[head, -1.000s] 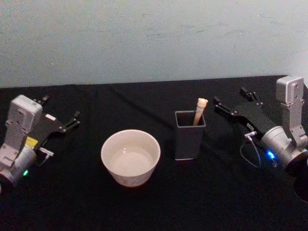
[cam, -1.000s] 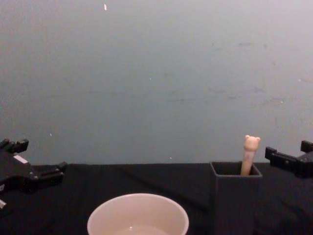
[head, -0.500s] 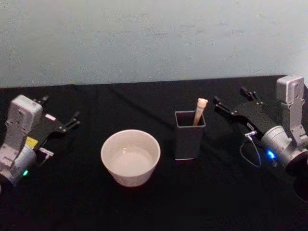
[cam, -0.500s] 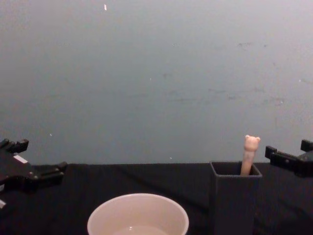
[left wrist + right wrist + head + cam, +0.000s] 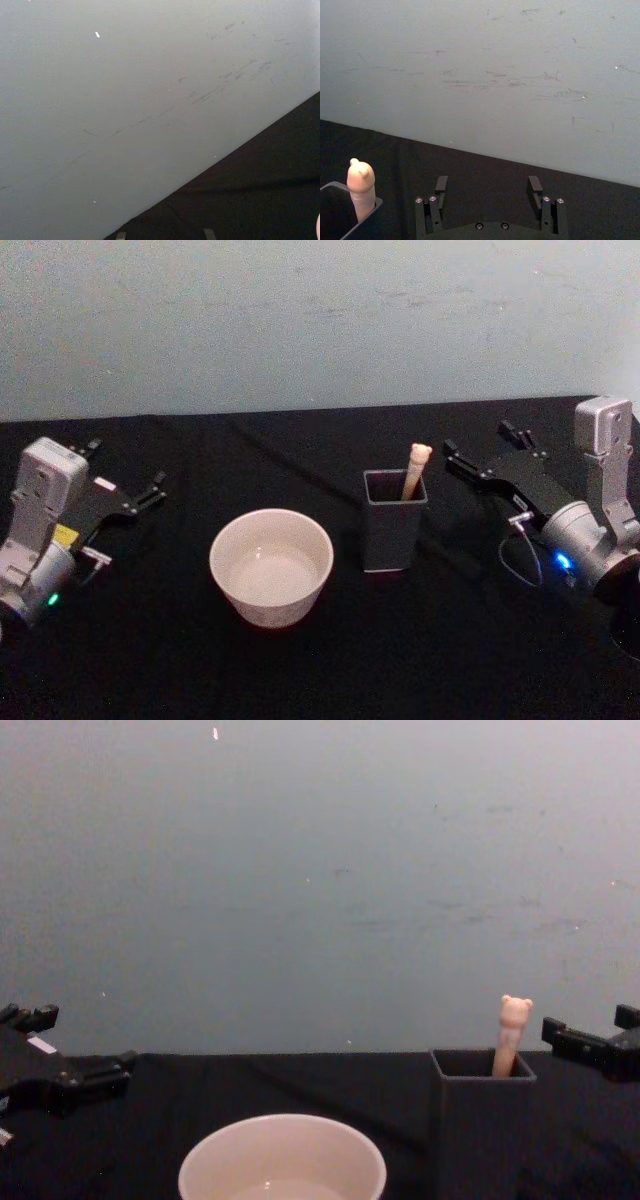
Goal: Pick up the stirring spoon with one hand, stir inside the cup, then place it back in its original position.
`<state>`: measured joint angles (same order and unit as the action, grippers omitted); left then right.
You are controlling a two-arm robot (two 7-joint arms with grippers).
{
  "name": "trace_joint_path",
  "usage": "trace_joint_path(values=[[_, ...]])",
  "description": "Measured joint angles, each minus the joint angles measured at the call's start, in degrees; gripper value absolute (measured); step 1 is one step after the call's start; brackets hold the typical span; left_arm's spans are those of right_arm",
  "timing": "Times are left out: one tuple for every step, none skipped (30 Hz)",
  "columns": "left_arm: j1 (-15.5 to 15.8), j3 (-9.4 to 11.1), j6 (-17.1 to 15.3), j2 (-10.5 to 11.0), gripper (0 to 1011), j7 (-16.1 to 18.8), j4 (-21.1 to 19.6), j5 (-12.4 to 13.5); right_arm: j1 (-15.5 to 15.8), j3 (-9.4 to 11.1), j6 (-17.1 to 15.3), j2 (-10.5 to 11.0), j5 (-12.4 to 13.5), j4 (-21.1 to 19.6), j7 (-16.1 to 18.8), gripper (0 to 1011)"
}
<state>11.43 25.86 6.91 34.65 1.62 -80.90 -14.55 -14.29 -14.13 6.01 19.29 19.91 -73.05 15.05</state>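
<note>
Standing in the dark grey holder (image 5: 394, 519), the stirring spoon (image 5: 415, 468) shows just its beige handle, a smooth rounded stick topped by a small bear head with two ears. Its long axis runs close to upright, tipped slightly so the bear head leans toward the robot's right and rests against the holder's far right corner; the bowl end is down inside and hidden. The holder is tall, square in section, with thin matte walls and an open top. To its left, apart from it, sits the cup (image 5: 271, 566): wide, round, cream-white, bowl-like, with a thin rim and a smooth pale inside that may hold a little liquid, though the surface is hard to read. Both stand on a table (image 5: 330, 660) covered in flat black cloth, against a scuffed pale grey-green wall (image 5: 320, 320).

The right gripper (image 5: 483, 447) hovers just right of the spoon's head, not touching it, its black angular fingers spread apart; the right wrist view shows the gap between the two fingers (image 5: 535, 185) plainly, with the bear head off to one side. The left gripper (image 5: 125, 472) sits at the table's left edge, well away from the cup, its dark prongs likewise apart.
</note>
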Motion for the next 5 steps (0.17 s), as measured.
trace_joint_path(values=[[0.0, 0.0, 0.0, 0.0, 1001, 0.0, 0.0, 0.0, 0.0, 0.0, 0.0, 0.0, 0.0, 0.0, 0.0, 1000], [0.0, 0.0, 0.0, 0.0, 1001, 0.0, 0.0, 0.0, 0.0, 0.0, 0.0, 0.0, 0.0, 0.0, 0.0, 1000], [0.0, 0.0, 0.0, 0.0, 1001, 0.0, 0.0, 0.0, 0.0, 0.0, 0.0, -0.01, 0.0, 0.0, 0.0, 1000], [0.0, 0.0, 0.0, 0.0, 1001, 0.0, 0.0, 0.0, 0.0, 0.0, 0.0, 0.0, 0.0, 0.0, 0.0, 1000], [0.0, 0.0, 0.0, 0.0, 1001, 0.0, 0.0, 0.0, 0.0, 0.0, 0.0, 0.0, 0.0, 0.0, 0.0, 1000]])
